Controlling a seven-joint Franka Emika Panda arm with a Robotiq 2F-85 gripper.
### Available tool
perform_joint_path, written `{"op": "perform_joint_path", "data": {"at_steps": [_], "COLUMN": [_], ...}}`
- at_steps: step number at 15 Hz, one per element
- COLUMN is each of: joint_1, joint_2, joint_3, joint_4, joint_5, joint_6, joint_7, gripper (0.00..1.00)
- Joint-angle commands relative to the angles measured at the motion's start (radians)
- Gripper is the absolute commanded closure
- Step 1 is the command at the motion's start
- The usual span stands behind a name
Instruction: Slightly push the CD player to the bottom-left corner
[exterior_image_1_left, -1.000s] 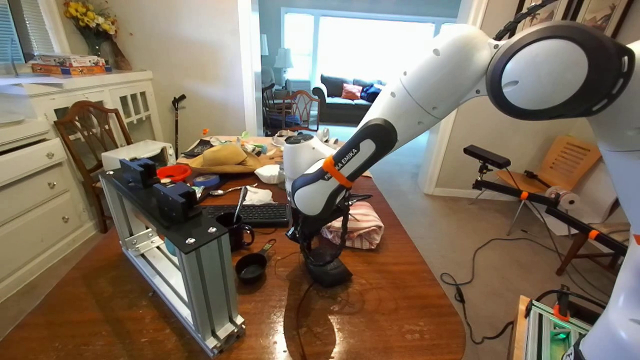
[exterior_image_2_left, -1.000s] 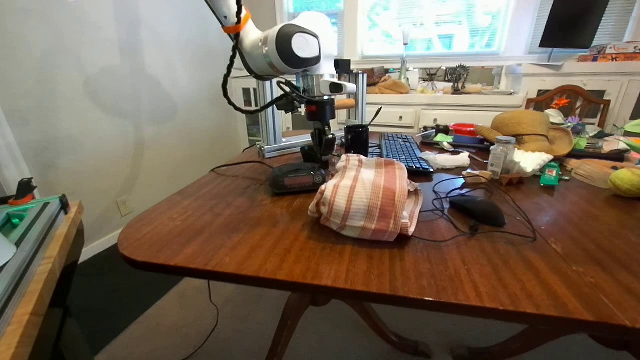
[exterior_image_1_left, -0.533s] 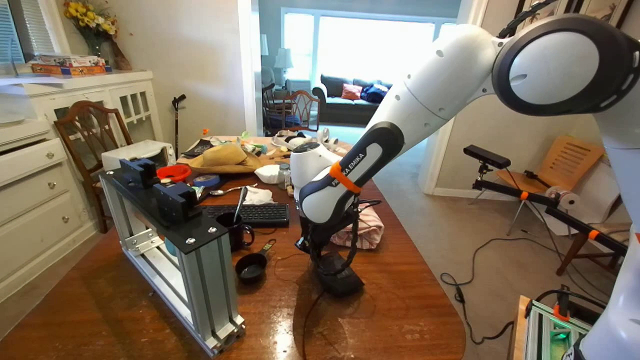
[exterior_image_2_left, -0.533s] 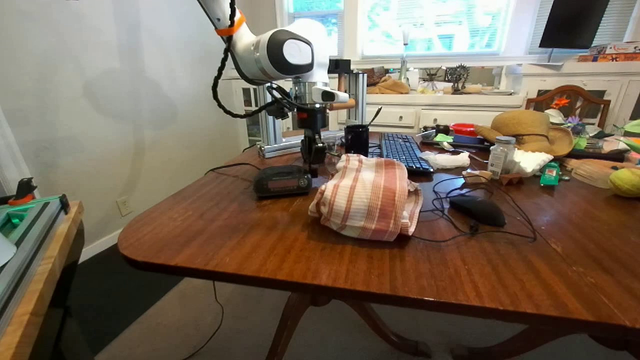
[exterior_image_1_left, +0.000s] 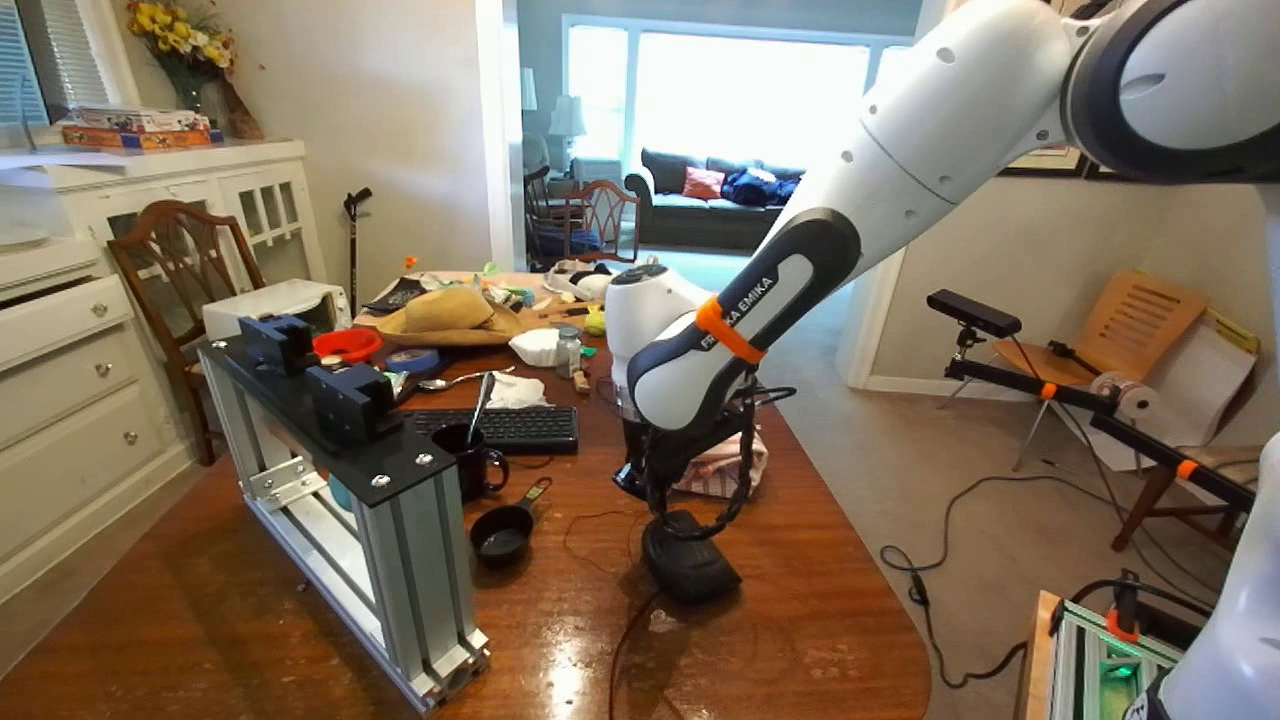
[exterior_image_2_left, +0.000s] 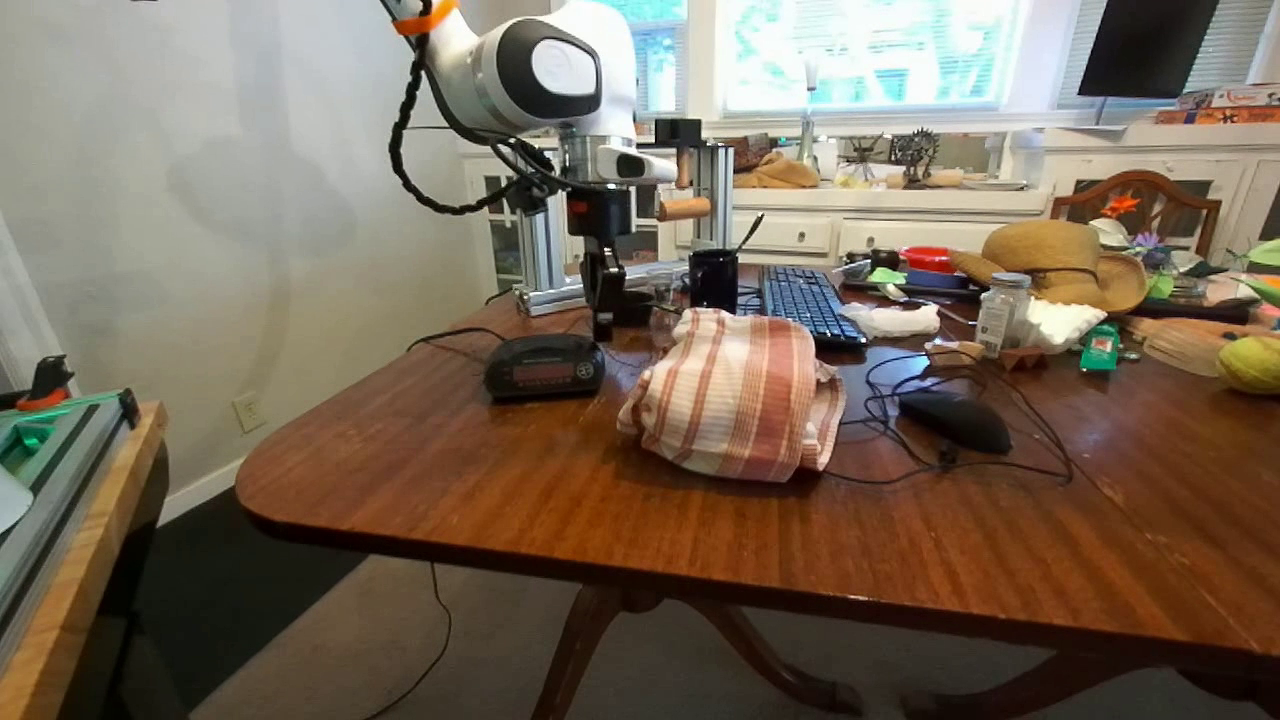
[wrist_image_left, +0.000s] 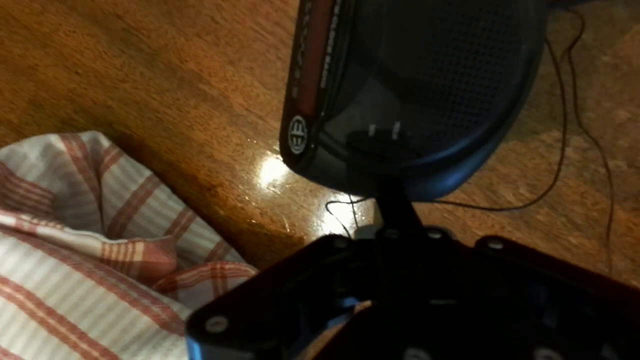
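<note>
The task's CD player appears as a black device like a clock radio, with a dark red display window. In both exterior views the CD player (exterior_image_2_left: 545, 367) (exterior_image_1_left: 697, 572) stands upright on the wooden table, its cord trailing behind it. It fills the upper middle of the wrist view (wrist_image_left: 425, 85). My gripper (exterior_image_2_left: 602, 330) points down at the end of the CD player nearest the towel. In the wrist view my gripper (wrist_image_left: 392, 195) has its fingers together with nothing between them. The fingertips overlap that end of the player; I cannot tell whether they touch it.
A striped towel (exterior_image_2_left: 740, 395) lies close to the gripper. A black measuring cup (exterior_image_1_left: 503, 532), a black mug (exterior_image_2_left: 713, 280), a keyboard (exterior_image_2_left: 812, 303) and a metal frame (exterior_image_1_left: 420, 570) stand around. The table's rounded edge (exterior_image_2_left: 262, 500) lies beyond the player. A mouse (exterior_image_2_left: 955, 420) lies past the towel.
The CD player has slid away from the towel, toward the table's rounded end. My gripper has moved the same way, still shut, and has risen slightly in the last half second.
</note>
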Motion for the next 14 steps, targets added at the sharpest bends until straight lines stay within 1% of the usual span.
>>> {"op": "perform_joint_path", "data": {"at_steps": [1,4,6,12,14], "joint_1": [0.015,0.005,-0.004,0.004,-0.002], "joint_2": [-0.080,-0.104,-0.117,-0.144,-0.151], "joint_3": [-0.020,-0.020,-0.013,-0.016,-0.010], "joint_4": [-0.093,-0.136,-0.156,-0.172,-0.189], "joint_5": [0.015,0.026,0.047,0.055,0.076], "joint_6": [-0.022,-0.024,0.000,0.012,0.034], "joint_7": [0.023,0.029,0.028,0.055,0.063], "gripper": [1.00,1.00,1.00,1.00,1.00]}}
